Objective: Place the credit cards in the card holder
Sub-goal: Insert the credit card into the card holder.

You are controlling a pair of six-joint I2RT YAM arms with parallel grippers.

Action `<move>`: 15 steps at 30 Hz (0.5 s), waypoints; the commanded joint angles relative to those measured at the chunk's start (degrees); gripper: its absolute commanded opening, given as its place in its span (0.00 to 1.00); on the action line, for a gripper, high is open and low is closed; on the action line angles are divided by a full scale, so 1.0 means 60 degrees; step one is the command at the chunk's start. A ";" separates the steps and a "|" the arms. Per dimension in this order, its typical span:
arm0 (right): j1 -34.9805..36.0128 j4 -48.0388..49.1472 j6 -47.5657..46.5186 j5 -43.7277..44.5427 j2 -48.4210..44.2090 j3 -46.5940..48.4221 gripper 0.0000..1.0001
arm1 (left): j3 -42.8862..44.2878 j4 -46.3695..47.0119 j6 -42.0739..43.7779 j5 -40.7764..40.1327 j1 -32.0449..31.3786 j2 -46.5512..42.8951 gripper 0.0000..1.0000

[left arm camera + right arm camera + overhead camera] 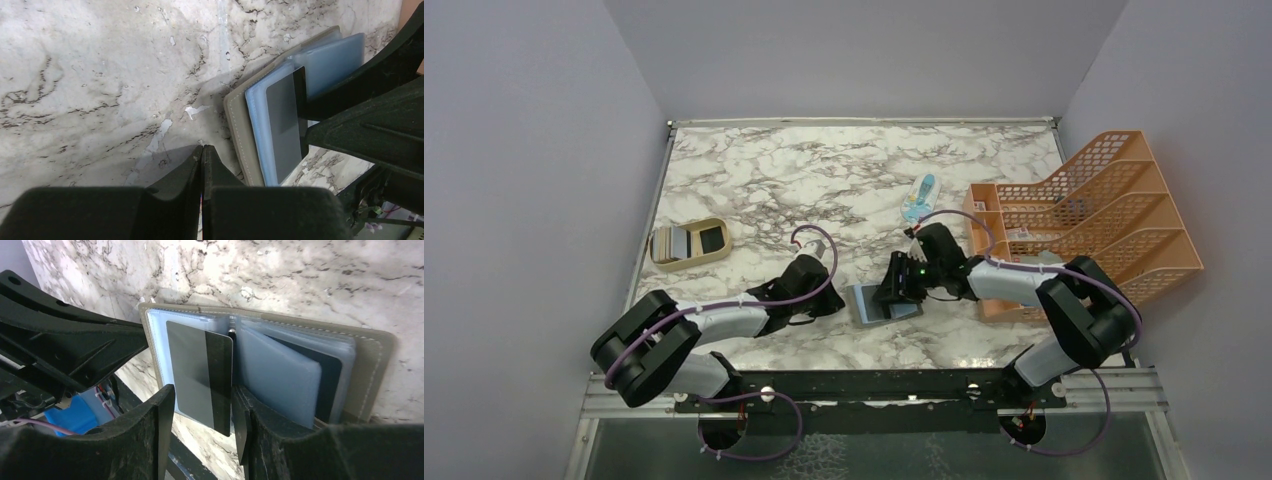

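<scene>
From above, the card holder (866, 305) lies open. The left gripper (836, 302) is just left of it and the right gripper (900, 294) is over its right half. Only this view shows more credit cards (671, 243) in a tan tray (692, 266) well to its left. It also shows a blue-and-white packet (919, 198) behind it, print too small to read, and an orange rack (1114, 210) to its right.

Left wrist: the left gripper (202, 159), fingers pressed together on nothing, sits just beside the holder's grey edge. A dark card (282, 125) lies on the blue pocket.

Right wrist: the right gripper (202, 407) is spread, one finger on either side of that card's near end. The card's black stripe is on the side by the holder's spine.
</scene>
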 commanded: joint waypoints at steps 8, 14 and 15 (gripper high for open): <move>0.0591 0.0026 -0.0063 0.0122 0.0229 0.0570 0.41 | 0.0278 0.0314 -0.0168 0.0847 -0.0122 0.0782 0.04; 0.0785 -0.0439 -0.0521 0.0453 0.0633 0.1086 0.33 | 0.0564 0.0071 0.0071 0.0728 -0.0122 0.1009 0.05; 0.0786 -0.0596 -0.0600 0.0552 0.0661 0.1154 0.33 | 0.0645 -0.0066 0.0164 0.0657 -0.0129 0.1010 0.05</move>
